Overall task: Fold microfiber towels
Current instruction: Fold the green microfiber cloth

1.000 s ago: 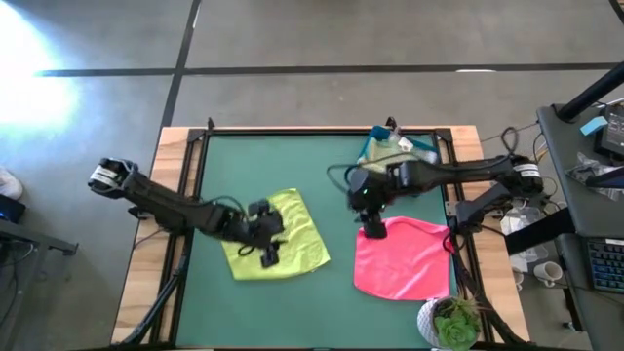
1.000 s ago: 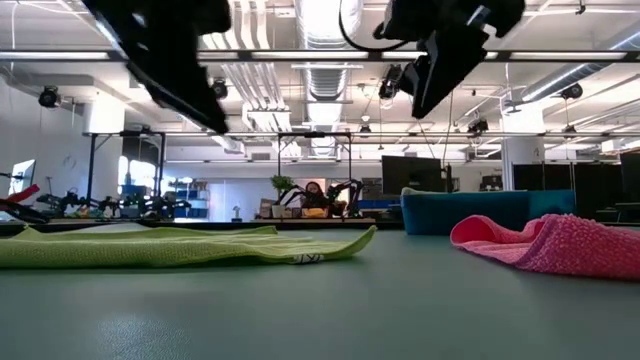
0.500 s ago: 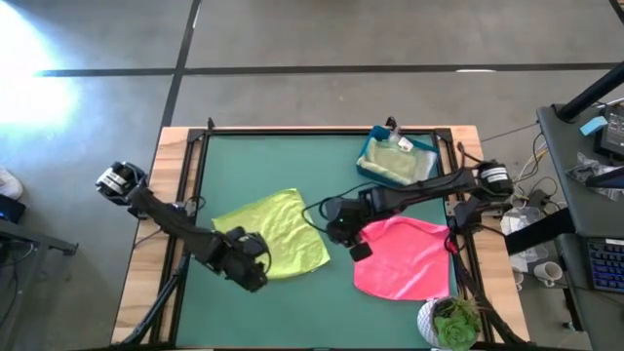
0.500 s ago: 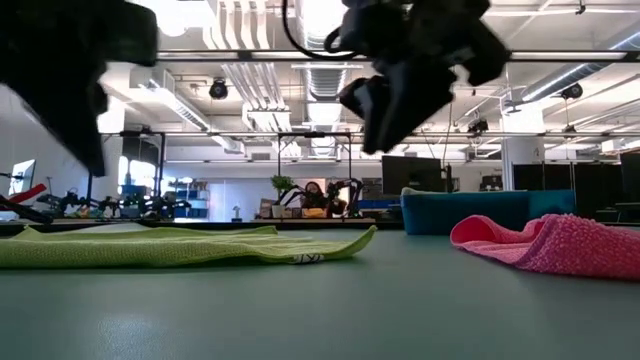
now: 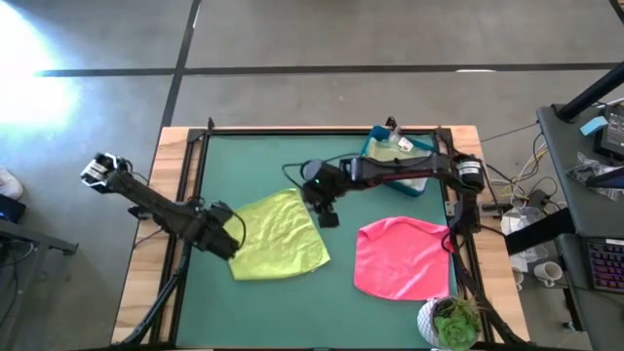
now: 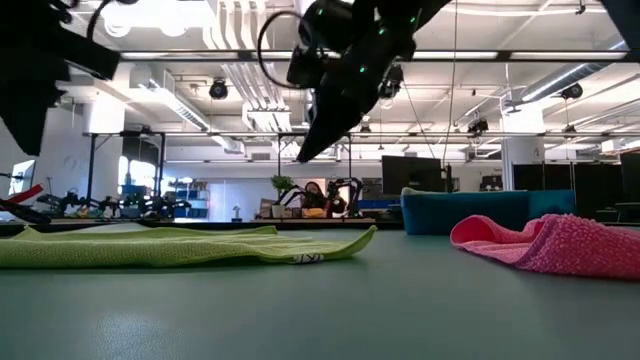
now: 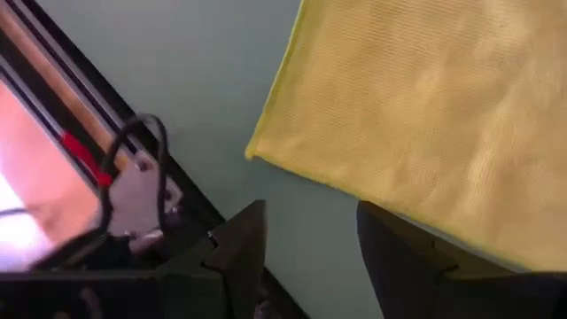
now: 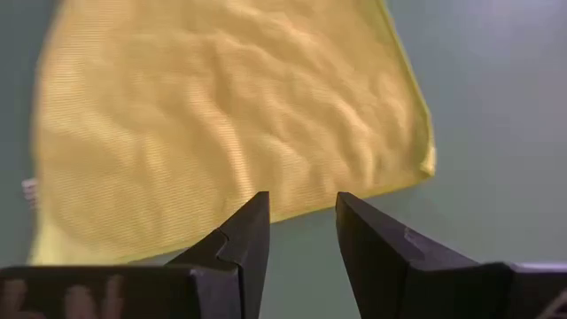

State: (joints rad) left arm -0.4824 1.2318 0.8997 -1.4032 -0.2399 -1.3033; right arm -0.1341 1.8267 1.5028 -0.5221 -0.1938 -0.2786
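A yellow towel (image 5: 278, 235) lies spread flat on the green table (image 5: 263, 161); it also shows in the low view (image 6: 180, 247). A hot pink towel (image 5: 402, 258) lies rumpled at the near right. My left gripper (image 5: 226, 237) is open above the table by the yellow towel's left corner (image 7: 252, 154). My right gripper (image 5: 327, 211) is open above the towel's right edge (image 8: 416, 168), raised clear of it in the low view (image 6: 318, 135). A pale cloth (image 5: 390, 158) lies in the blue bin (image 5: 421, 156).
The blue bin stands at the far right, and also shows in the low view (image 6: 465, 210). A potted plant (image 5: 450, 322) stands at the near right corner. Black frame rails (image 5: 185, 195) and a wooden border run round the table. Bare green surface lies at the far left.
My left gripper has gone from over the yellow towel's near part toward the table's near edge, then to the towel's left corner. My right gripper has gone from the pink towel toward the table's left and far edges, to the yellow towel's right edge. Both towels lie as before.
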